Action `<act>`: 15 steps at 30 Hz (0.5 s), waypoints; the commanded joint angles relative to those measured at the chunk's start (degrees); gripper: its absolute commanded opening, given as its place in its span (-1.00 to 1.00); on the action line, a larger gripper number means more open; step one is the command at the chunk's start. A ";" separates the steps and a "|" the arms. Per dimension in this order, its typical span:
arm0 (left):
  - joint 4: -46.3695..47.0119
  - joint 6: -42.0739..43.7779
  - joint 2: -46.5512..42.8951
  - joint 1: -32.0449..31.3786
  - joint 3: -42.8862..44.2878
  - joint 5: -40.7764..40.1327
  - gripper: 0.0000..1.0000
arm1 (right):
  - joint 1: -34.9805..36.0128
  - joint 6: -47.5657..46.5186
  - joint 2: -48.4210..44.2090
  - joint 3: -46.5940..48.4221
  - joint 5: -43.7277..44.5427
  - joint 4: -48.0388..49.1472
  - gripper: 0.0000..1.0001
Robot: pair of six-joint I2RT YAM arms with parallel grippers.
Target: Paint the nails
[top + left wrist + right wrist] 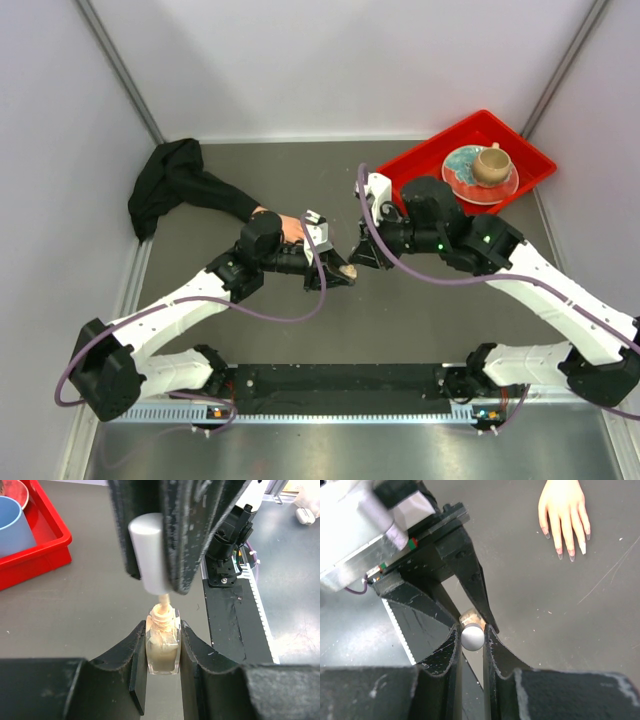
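Firmly, the left gripper [163, 630] pinches the nail-polish bottle [162, 656] upright, steadying it while the right gripper [471, 627], clamped on the white cap [472, 637], holds the brush stem [163, 600] at its neck, likely loading polish. The nails [571, 555] lie on the mannequin hand [562, 510], upper right of the right wrist view.

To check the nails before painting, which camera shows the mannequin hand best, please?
The right wrist view: the mannequin hand lies flat, nails visible. The top view shows a sliver beside the left arm; the left wrist view, none.
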 commanded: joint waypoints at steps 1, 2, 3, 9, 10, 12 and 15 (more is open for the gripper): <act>1.15 1.31 -2.08 -0.21 2.20 -0.01 -1.00 | 0.85 0.64 -2.24 -0.38 0.07 1.42 -1.00; 1.06 1.22 -1.99 -0.21 2.29 -0.01 -1.00 | 0.85 0.56 -2.16 -0.64 -0.02 1.43 -1.00; 1.06 1.22 -1.99 -0.21 2.29 0.08 -1.00 | 0.85 0.73 -2.16 -0.82 -0.11 1.77 -1.00; 1.06 1.13 -2.17 -0.21 2.38 0.43 -1.00 | 0.85 0.73 -1.80 -1.35 0.42 2.39 -1.00; 1.15 1.05 -2.08 -0.21 2.38 0.43 -1.00 | 0.85 0.91 -1.72 -1.26 0.59 2.57 -1.00; 1.06 1.05 -2.08 -0.21 2.38 0.52 -1.00 | 0.85 1.00 -1.37 -0.73 0.86 2.83 -1.00; 1.06 1.05 -2.17 -0.21 2.38 0.52 -1.00 | 0.94 1.26 -0.93 -0.12 0.68 3.36 -1.00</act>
